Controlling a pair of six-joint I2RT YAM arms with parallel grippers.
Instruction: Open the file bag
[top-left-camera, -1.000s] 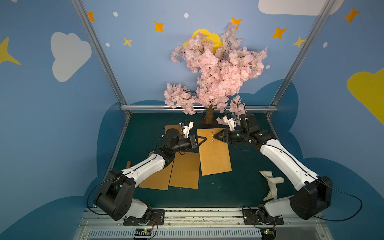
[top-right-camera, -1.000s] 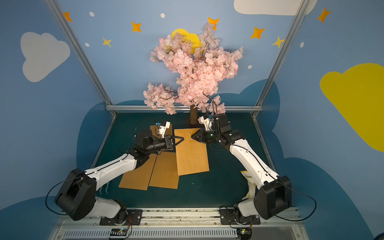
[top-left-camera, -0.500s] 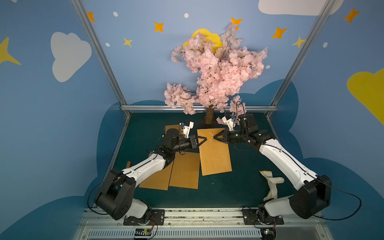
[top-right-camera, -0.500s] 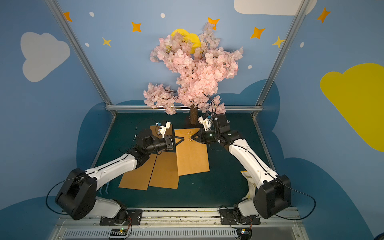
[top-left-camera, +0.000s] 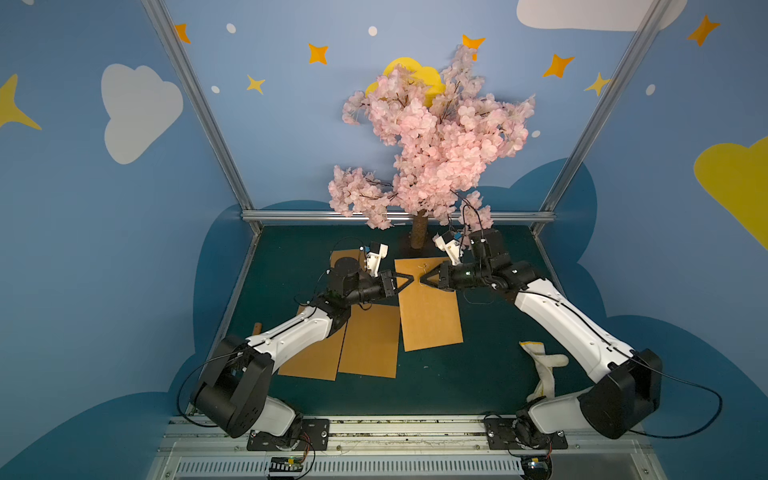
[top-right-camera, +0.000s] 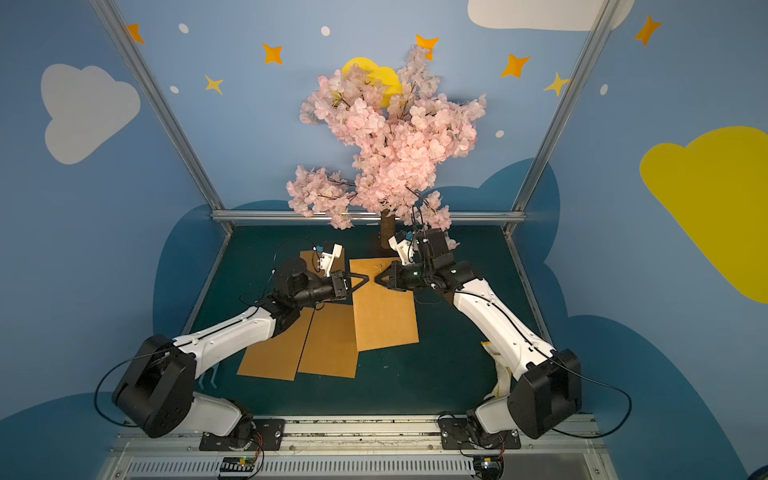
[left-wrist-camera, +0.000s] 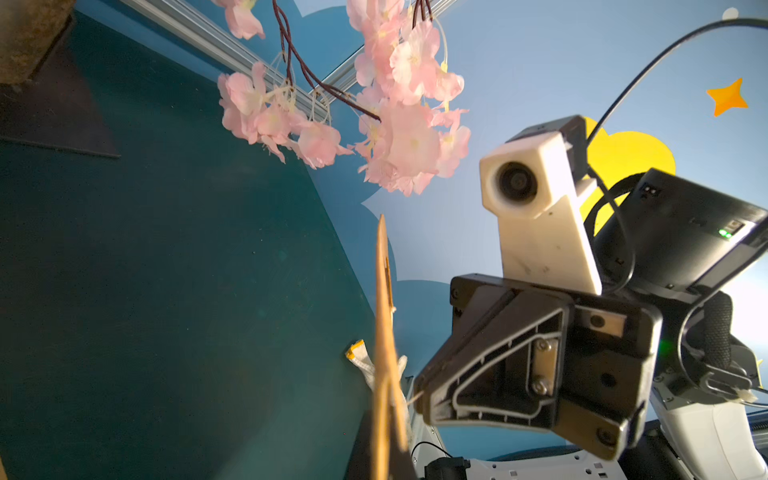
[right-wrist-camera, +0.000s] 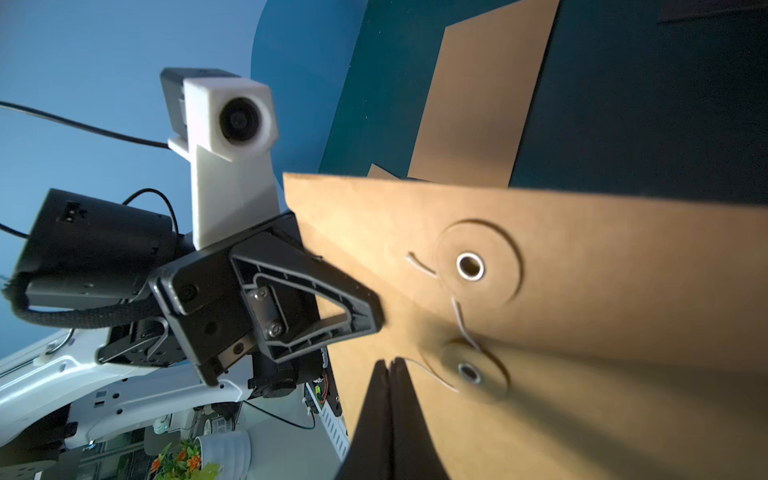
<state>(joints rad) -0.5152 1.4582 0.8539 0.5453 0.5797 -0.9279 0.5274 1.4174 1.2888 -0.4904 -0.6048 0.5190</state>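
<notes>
The file bag (top-left-camera: 428, 307) is a brown paper envelope lying on the green table, seen in both top views (top-right-camera: 384, 316). Its far end is raised. My left gripper (top-left-camera: 409, 277) is shut on that end's left edge, which runs edge-on between the fingers in the left wrist view (left-wrist-camera: 384, 332). My right gripper (top-left-camera: 424, 278) faces it, tip to tip. In the right wrist view its fingers (right-wrist-camera: 390, 365) are shut on the thin white string (right-wrist-camera: 432, 378), which leads to the lower button (right-wrist-camera: 469, 372). The upper button (right-wrist-camera: 469, 266) sits on the flap (right-wrist-camera: 582, 249).
More brown envelopes lie left of the bag (top-left-camera: 368, 343) (top-left-camera: 313, 353), and one sits behind my left wrist (top-left-camera: 345, 257). The cherry tree trunk (top-left-camera: 419, 232) stands just behind both grippers, with branches hanging low. A white glove (top-left-camera: 544, 365) lies by the right arm.
My right gripper's jaws have closed on the string. Both arms have hardly moved, and my left gripper keeps its hold on the bag.
</notes>
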